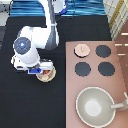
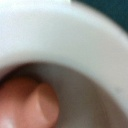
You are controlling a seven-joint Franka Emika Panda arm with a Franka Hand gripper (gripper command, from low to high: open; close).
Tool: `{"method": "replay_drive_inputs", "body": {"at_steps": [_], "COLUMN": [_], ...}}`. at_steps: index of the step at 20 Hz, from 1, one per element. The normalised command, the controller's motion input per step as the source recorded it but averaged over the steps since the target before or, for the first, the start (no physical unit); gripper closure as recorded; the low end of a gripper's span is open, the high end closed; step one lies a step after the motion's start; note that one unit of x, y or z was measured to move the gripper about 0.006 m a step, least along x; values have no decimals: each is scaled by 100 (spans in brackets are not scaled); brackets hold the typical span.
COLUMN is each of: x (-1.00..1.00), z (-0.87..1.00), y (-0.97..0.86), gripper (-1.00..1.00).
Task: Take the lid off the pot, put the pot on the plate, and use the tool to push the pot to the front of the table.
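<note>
White-and-blue tool (image 1: 42,70) at nine o'clock over the black worktop (image 1: 30,105); pinkish-tan lid (image 1: 82,49), cream plate (image 1: 51,76).

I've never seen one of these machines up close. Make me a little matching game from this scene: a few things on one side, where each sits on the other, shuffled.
Things:
1. lid
2. pot
3. big grey sink
4. gripper

Places:
A. on the stove, toward the exterior view's bottom
B. right over the pot, on the exterior view's left
C. on the stove's back corner, off the pot
D. on the black table, under the gripper

Pairs: 1-C, 2-D, 3-A, 4-B
</note>
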Motion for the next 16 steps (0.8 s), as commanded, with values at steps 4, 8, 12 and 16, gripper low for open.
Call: {"method": "replay_drive_inputs", "body": {"at_steps": [4,8,12,16], "x": [-54,-34,-37,-58], "z": [73,56,35,9], "y": [-30,-66,-68,-58], "gripper": [-100,-100,-100,-100]}}
